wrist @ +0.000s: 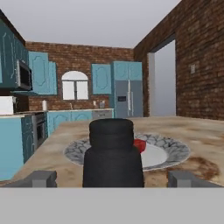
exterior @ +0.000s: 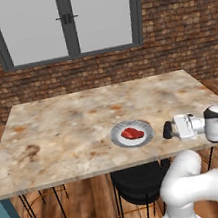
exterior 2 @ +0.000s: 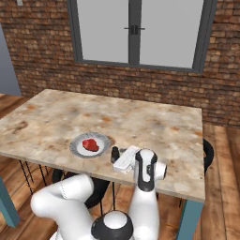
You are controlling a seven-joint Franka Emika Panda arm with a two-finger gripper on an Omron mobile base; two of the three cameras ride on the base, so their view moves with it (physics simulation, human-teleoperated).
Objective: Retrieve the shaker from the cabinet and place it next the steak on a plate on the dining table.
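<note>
The dark shaker [wrist: 113, 153] stands upright on the beige marbled dining table [exterior: 73, 122], just right of the plate [exterior: 117, 139] near the table's front edge. On the round grey-white plate lies the red steak [exterior: 132, 133]. My gripper [exterior: 171, 129] reaches in level from the right, around the shaker [exterior: 166, 130]. In the hand view the fingertips [wrist: 41, 178] stand wide on either side of the bottle with gaps, so the gripper [wrist: 113, 179] is open. The shaker [exterior 2: 114, 153] and steak [exterior 2: 91, 144] also show from the right base. Teal cabinets are in view in the hand view.
A black stool [exterior: 139, 182] sits under the table's front edge below the plate, and another dark seat [exterior 2: 207, 150] is at the right side. A brick wall with a window [exterior: 67, 19] stands behind the table. Beyond the plate [wrist: 175, 151], distant teal kitchen units [wrist: 39, 72] appear.
</note>
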